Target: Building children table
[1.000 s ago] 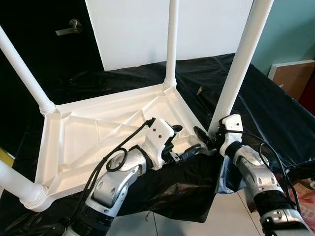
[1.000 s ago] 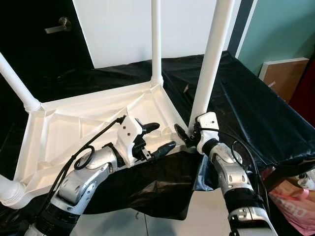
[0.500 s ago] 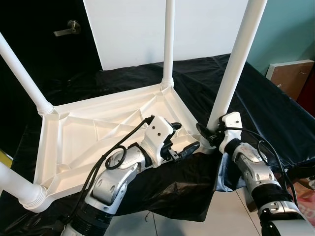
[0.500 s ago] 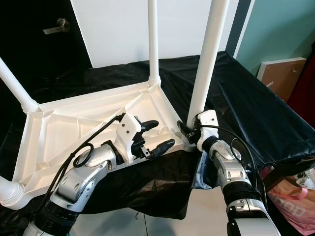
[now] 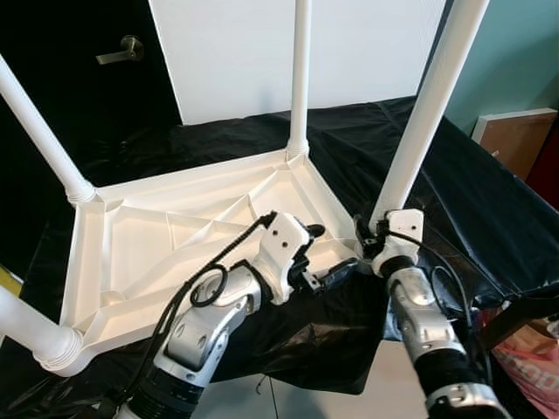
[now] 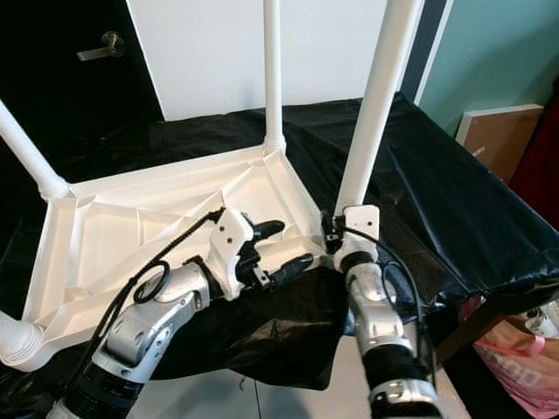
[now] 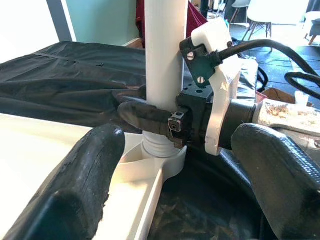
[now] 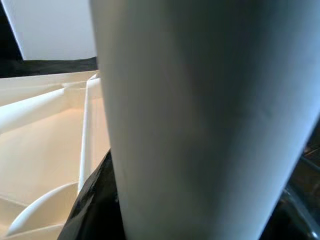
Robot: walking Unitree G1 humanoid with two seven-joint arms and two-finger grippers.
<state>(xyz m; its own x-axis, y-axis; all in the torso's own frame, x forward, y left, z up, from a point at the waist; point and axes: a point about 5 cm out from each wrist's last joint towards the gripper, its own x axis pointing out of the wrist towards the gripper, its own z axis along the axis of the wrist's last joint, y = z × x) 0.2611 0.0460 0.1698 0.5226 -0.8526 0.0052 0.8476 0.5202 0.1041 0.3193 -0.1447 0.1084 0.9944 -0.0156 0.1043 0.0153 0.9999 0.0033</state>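
Note:
A white plastic children's table [image 5: 175,244] lies upside down on a black cloth, its legs pointing up. The near right leg [image 5: 428,113] stands in its corner socket. My right gripper [image 5: 370,241] is shut around the base of that leg, and the leg [image 8: 200,120] looms close in the right wrist view. My left gripper [image 5: 330,249] hovers open just left of that corner, over the table's near edge. In the left wrist view its two fingers [image 7: 80,185] frame the leg's base and the right gripper [image 7: 165,120] clamped on it.
The black cloth [image 5: 489,209] drapes over the support's front edge. A dark door with a lever handle [image 5: 131,48] is at the back left, a white panel [image 5: 236,52] behind. A brown board [image 5: 515,135] leans at the right, a pink bag [image 6: 524,358] below it.
My right forearm has swung inward to the left and now rises more steeply beneath the leg's base, its grip kept. The left gripper stays in about the same place.

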